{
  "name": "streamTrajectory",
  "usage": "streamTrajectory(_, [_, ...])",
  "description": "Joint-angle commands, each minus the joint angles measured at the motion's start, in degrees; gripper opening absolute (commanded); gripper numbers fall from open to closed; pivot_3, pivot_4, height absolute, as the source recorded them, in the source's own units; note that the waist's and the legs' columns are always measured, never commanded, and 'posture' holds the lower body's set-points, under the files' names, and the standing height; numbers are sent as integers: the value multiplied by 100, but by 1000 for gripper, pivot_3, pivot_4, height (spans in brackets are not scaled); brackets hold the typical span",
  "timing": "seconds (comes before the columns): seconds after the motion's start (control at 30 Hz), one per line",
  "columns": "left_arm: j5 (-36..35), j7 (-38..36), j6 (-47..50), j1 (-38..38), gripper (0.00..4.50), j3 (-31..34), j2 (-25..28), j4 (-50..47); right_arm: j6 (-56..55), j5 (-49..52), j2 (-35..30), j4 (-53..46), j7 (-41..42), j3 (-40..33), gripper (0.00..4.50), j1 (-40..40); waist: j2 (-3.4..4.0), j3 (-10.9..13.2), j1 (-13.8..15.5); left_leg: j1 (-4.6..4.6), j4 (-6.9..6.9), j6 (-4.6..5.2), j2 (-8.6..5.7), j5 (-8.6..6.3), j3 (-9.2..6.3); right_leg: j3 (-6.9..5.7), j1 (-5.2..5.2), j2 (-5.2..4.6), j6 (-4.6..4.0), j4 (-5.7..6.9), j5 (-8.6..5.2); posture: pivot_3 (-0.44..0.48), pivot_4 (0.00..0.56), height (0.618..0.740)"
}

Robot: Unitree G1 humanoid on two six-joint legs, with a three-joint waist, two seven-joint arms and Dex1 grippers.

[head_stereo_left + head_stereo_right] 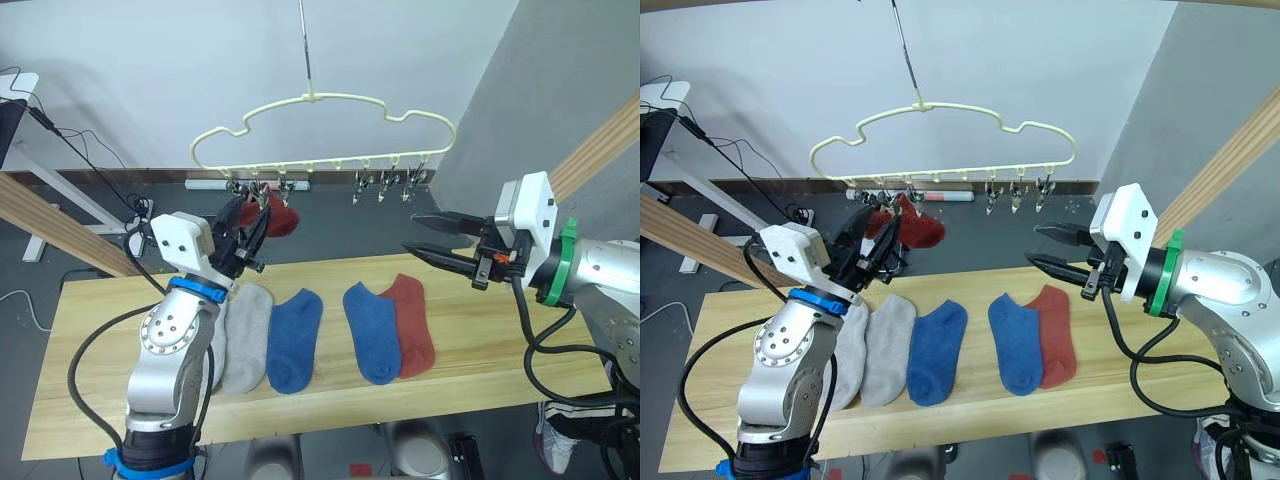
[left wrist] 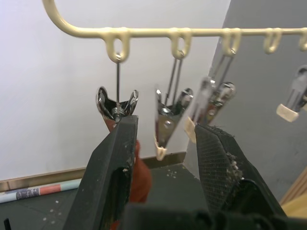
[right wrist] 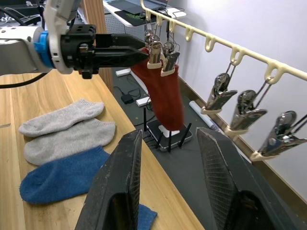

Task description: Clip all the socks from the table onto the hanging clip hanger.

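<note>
Just beyond the fingertips of the left pincer (image 1: 243,215), a rust-red sock (image 3: 160,91) is seen hanging from the leftmost clips (image 2: 116,106) of the pale-yellow clip hanger (image 1: 320,98); the left pincer is raised to those clips with its fingers apart, one finger (image 2: 112,165) lying just below the first clip and the other beside the third, and nothing is clamped between them; whether a finger touches a clip cannot be told. Well off to that pincer's right, the right pincer (image 1: 428,238) is held in the air with its two fingers spread and empty, its tips directed toward the hanger; three bare clips (image 3: 244,115) hang just ahead of it. Below both pincers, on the light wood surface (image 1: 90,330), five socks are laid flat: two light grey socks (image 1: 875,345) side by side under the left arm, a blue sock (image 1: 297,338) just beside them, then a second blue sock (image 1: 372,330) partly overlapped with a rust-red sock (image 1: 412,322) nearer the right pincer.
</note>
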Motion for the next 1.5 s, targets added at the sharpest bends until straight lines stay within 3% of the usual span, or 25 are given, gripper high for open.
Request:
streamTrajectory(0.03, [24, -38, -207, -46, 2063, 44, -21, -62, -29, 144, -92, -263, -67, -170, 1859, 2, 0, 0, -45, -1, 0, 0, 1, 0, 0, 1, 0, 0, 0, 0, 0, -296, 339, 737])
streamTrajectory(0.7, [3, -86, -450, -522, 2063, 92, -34, 358, -62, 237, -141, -250, -98, -111, 1859, 47, 0, 0, -63, 0, 5, 0, 1, 0, -1, 0, 0, 2, 0, 8, 0, -297, 343, 737])
streamTrajectory(0.9, [5, -111, -476, -514, 737, 85, -31, 361, -52, 268, -144, -277, -82, -111, 1859, 74, 0, 0, -63, 0, 5, 0, 1, 0, -1, -1, 0, 2, 0, 9, 0, -297, 346, 737])
streamTrajectory(1.17, [9, -106, -465, -492, 701, 121, -4, 366, 39, 379, -157, -322, -160, -113, 1859, 194, 0, 0, -62, 0, 6, 0, 1, 0, -1, 0, 0, 2, 0, 11, 0, -294, 348, 737])
streamTrajectory(1.27, [4, -100, -446, -496, 701, 130, 8, 335, 159, 517, -137, -355, -244, -135, 2435, 356, 0, 0, -61, 0, 6, 0, 1, 0, -2, 0, 0, 2, 0, 11, 0, -289, 349, 737])
streamTrajectory(1.47, [-63, -80, -367, -502, 701, 151, -3, 263, 15, 294, -45, -403, -416, -16, 4451, 504, 0, 0, -60, 1, 7, 0, 1, 0, -1, 0, 0, 2, 0, 14, 1, -284, 349, 737])
streamTrajectory(1.5, [-70, -53, -346, -498, 701, 164, -13, 257, -39, 197, -43, -403, -439, 39, 4500, 501, 0, 0, -60, 1, 7, 0, 1, 1, -2, 0, 0, 2, 0, 15, 1, -284, 349, 737])
